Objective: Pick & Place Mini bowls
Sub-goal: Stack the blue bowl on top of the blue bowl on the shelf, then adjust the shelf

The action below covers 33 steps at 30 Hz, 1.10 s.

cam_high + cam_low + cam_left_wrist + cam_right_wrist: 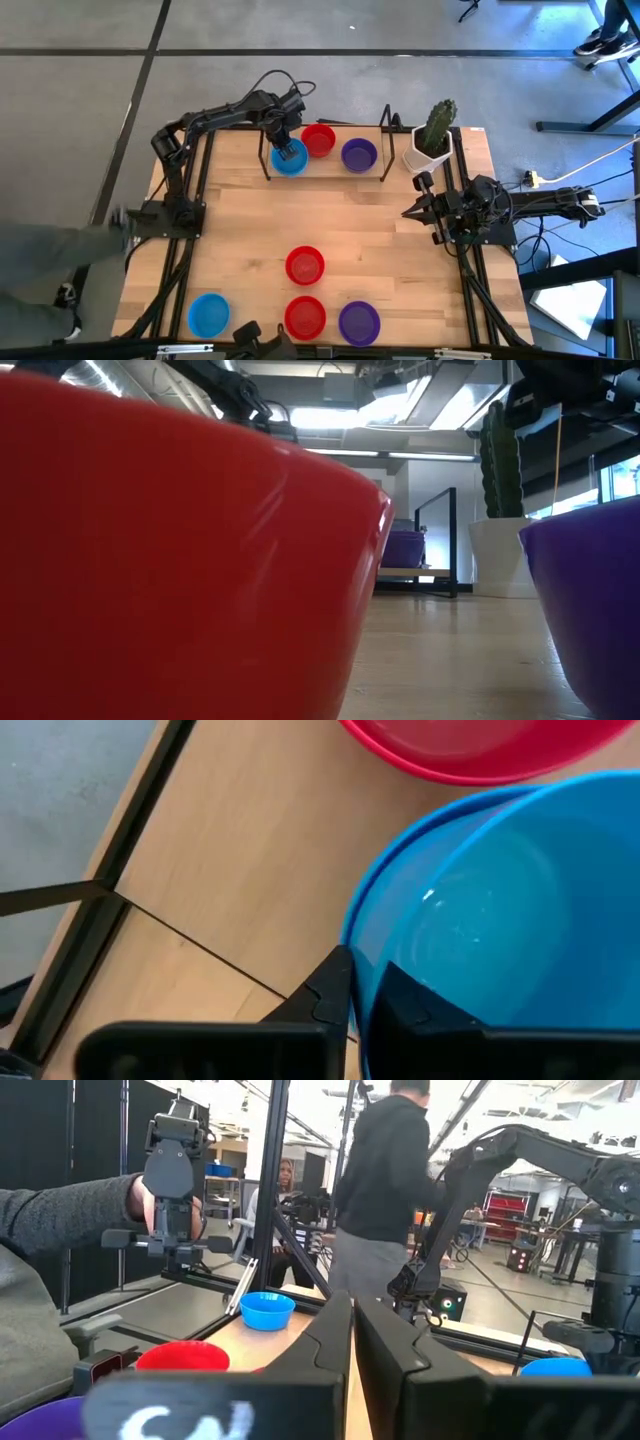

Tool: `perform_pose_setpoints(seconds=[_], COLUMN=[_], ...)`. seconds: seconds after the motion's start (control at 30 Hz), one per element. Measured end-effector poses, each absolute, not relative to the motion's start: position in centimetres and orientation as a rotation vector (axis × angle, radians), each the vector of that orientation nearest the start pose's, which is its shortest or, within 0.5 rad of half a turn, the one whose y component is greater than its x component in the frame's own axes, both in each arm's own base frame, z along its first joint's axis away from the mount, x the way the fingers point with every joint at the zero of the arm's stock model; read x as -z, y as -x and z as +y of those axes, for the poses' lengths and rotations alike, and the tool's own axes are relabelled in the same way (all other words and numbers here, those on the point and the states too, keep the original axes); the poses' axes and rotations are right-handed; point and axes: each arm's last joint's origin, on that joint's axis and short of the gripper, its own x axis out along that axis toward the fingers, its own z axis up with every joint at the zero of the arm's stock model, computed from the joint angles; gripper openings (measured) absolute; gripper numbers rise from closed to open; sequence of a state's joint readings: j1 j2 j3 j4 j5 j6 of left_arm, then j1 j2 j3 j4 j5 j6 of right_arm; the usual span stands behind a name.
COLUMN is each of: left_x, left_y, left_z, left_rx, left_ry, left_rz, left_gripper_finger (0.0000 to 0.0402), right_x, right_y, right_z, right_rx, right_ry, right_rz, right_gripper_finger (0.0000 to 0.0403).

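My left gripper (287,148) reaches to the far side of the table and is shut on a blue mini bowl (291,158). Beside that bowl at the far edge are a red mini bowl (318,140) and a purple one (359,154). Near the front edge sit a red bowl (305,265), a blue bowl (209,315), another red bowl (305,317) and a purple bowl (359,323), each on its base. My right gripper (410,213) waits shut at the table's right side, holding nothing. My left gripper (360,975) grips the blue bowl's wall at the rim (350,930), one finger (320,995) outside and the other (420,1010) inside. The fingers come from above, pointing down. The bowl stays upright; whether its base rests on the wood is hidden.
A black frame with upright posts (386,140) stands around the far bowls. A cactus in a white pot (432,140) stands at the far right corner. People stand beyond the table (385,1170). Bare wood (330,215) lies between the far and near bowls.
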State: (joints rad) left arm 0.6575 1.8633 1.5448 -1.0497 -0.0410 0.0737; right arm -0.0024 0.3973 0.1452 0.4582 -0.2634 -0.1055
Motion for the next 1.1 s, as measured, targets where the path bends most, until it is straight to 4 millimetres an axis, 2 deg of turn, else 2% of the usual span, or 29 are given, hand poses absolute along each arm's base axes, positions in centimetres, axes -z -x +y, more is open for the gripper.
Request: perform_pose_setpoints(seconds=[0.33, 0.43, 0.53, 0.67, 0.77, 0.87, 0.93, 1.1], left_x=[-24.3, -24.9, -26.6, -31.0, -34.7, -36.7, -36.5, -33.5], left_y=[-28.9, -28.7, -28.0, -26.0, -23.7, -21.7, -21.0, -20.7], left_z=[22.5, 22.4, 21.8, 19.6, 16.8, 14.6, 13.9, 13.9], left_rx=[-0.551, -0.548, -0.565, -0.574, -0.578, -0.635, -0.639, -0.542], left_ry=[0.347, 0.315, 0.291, 0.258, 0.165, 0.105, 0.079, 0.091], left_rz=[1.349, 1.343, 1.298, 1.197, 1.049, 0.837, 0.751, 0.81], left_gripper_finger=[0.0086, 0.0108, 0.0124, 0.0131, 0.0123, 0.0105, 0.0083, 0.0011], right_x=[-22.2, -22.2, -22.2, -22.2, -22.1, -22.2, -22.1, -22.1], right_y=[-12.2, -12.2, -12.2, -12.2, -12.3, -12.3, -12.3, -12.3], right_z=[0.7, 0.7, 0.7, 0.7, 0.7, 0.7, 0.7, 0.6], right_rx=[-0.249, -0.249, -0.249, -0.249, -0.249, -0.248, -0.248, -0.216], right_ry=[0.132, 0.132, 0.132, 0.132, 0.131, 0.139, 0.14, 0.135], right_rz=[-0.218, -0.218, -0.218, -0.218, -0.211, -0.213, -0.212, -0.208], right_gripper_finger=[0.002, 0.002, 0.0019, 0.002, 0.002, 0.002, 0.002, 0.0019])
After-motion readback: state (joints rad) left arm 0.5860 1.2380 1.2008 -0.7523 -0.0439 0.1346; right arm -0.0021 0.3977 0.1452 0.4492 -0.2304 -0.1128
